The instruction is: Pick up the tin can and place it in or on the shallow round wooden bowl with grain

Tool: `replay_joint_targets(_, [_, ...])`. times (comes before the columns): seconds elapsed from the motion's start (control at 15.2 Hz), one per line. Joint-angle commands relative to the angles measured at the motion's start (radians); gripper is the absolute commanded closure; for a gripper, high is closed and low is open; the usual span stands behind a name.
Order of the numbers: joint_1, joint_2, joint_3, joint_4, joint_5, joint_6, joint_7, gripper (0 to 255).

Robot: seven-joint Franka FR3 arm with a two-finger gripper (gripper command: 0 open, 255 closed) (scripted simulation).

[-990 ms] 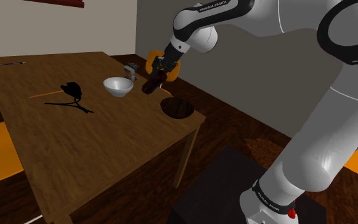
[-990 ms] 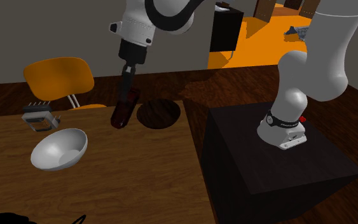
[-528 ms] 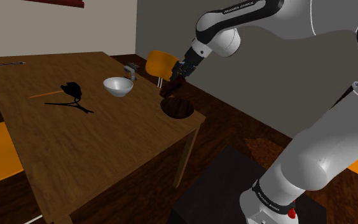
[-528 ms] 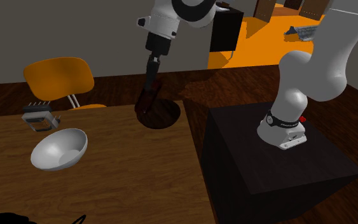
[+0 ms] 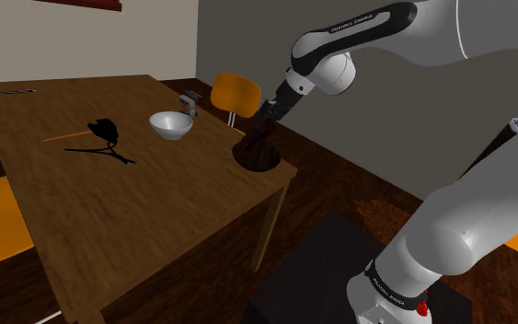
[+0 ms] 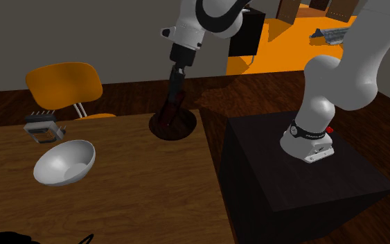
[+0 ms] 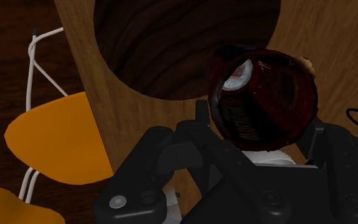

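- Over the near corner of the surface (image 5: 137, 202), the pincer (image 5: 259, 134) has swung away from the white bowl (image 5: 170, 126) and come lower, clenched around the dark red tin can (image 7: 260, 95).
- That can now hangs tilted inside the rim of the shallow dark wooden bowl (image 6: 186, 126); whether it touches is unclear.
- Carrying looks finished; release likely remains.

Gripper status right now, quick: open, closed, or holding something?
The gripper: closed, holding the can, at the bowl.
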Motion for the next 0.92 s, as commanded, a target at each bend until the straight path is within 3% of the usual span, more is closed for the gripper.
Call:
replay_joint_targets(0.0, [0.003, 0.015, -0.002, -0.010, 0.015, 0.023, -0.018, 255])
replay_joint_targets(0.4, [0.017, 0.066, -0.006, -0.045, 0.076, 0.099, -0.083, 255])
replay_joint_targets(0.86, [0.017, 0.066, -0.005, -0.045, 0.076, 0.099, -0.083, 255])
